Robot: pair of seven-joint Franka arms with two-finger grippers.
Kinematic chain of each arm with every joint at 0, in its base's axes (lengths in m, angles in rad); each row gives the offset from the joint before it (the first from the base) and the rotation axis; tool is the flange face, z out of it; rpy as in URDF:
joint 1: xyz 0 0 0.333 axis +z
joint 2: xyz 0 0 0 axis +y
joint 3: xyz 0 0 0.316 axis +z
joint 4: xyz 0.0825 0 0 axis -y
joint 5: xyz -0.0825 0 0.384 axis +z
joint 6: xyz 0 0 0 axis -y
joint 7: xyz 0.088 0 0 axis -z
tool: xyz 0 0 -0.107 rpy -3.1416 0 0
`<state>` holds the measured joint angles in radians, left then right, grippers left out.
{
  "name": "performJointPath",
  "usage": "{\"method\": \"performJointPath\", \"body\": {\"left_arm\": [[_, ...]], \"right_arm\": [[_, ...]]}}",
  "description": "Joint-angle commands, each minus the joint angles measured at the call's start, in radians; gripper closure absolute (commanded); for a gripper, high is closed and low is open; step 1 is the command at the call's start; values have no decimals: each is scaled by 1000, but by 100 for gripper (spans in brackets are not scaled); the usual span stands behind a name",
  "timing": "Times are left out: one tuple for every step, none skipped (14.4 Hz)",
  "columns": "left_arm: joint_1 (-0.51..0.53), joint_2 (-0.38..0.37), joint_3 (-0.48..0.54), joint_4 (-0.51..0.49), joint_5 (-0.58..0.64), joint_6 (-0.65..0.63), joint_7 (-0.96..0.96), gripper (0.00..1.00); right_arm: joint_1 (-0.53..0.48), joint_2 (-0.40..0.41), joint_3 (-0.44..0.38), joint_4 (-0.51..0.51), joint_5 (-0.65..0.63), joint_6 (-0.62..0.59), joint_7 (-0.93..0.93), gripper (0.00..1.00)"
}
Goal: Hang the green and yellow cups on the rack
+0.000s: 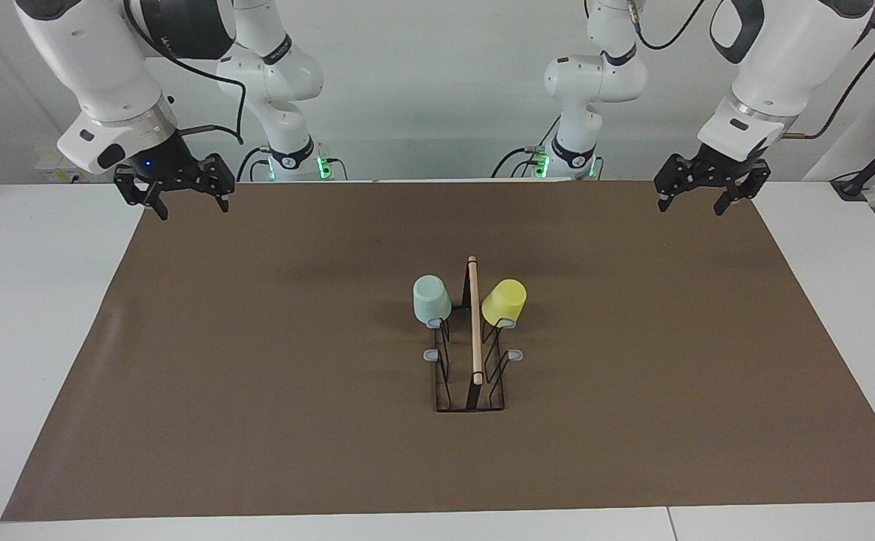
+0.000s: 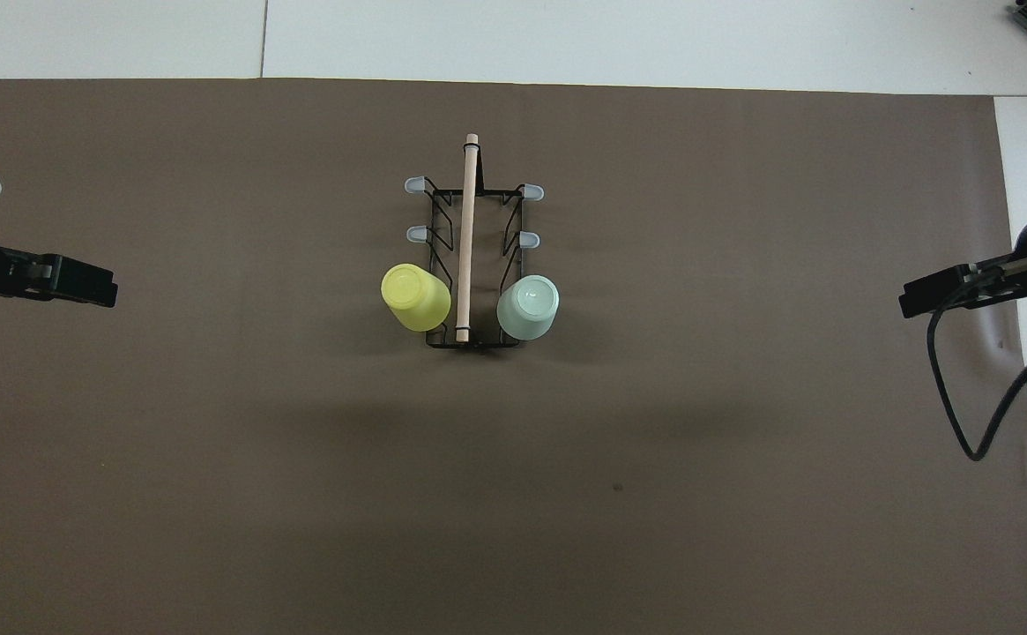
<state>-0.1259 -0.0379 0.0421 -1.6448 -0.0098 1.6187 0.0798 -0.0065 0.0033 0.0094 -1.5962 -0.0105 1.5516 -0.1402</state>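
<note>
Cups number two: one green cup [image 1: 431, 299] and one yellow cup [image 1: 504, 301], both hung upside down on the single rack [image 1: 471, 376], which stands at the centre of the facing view on the brown mat [image 1: 257, 376]. The green cup sits on the peg nearest the robots on the side toward the right arm's end of the table; the yellow cup sits on the matching peg toward the left arm's end. In the overhead view the yellow cup [image 2: 415, 297] and green cup [image 2: 528, 307] flank the lower end of the one wooden rod [image 2: 467, 236] that runs along the rack's top [image 2: 473, 265]. Four grey-tipped pegs [image 2: 413, 185] stand bare in that view, two on each side of the rod, farther from the robots than the cups.

Right gripper [image 1: 189, 204] hangs in the upper left of the facing view, over the mat's corner, its fingers spread apart and holding nothing. Left gripper [image 1: 692, 202] hangs in the upper right, over the other corner nearest the robots, fingers likewise spread and empty. Both are well apart from the rack.
</note>
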Motion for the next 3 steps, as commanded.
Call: {"method": "performJointPath", "body": {"left_arm": [[-4,-19,5,-18,8,6,-3,0],[-6,-19,5,-18,8,6,-3,0],[-6,-19,5,-18,8,6,-3,0]], "right_arm": [[-6,6,9,5,-20,8,18,0],[-6,6,11,5,-20,8,18,0],[-6,6,11,5,-20,8,18,0]]}}
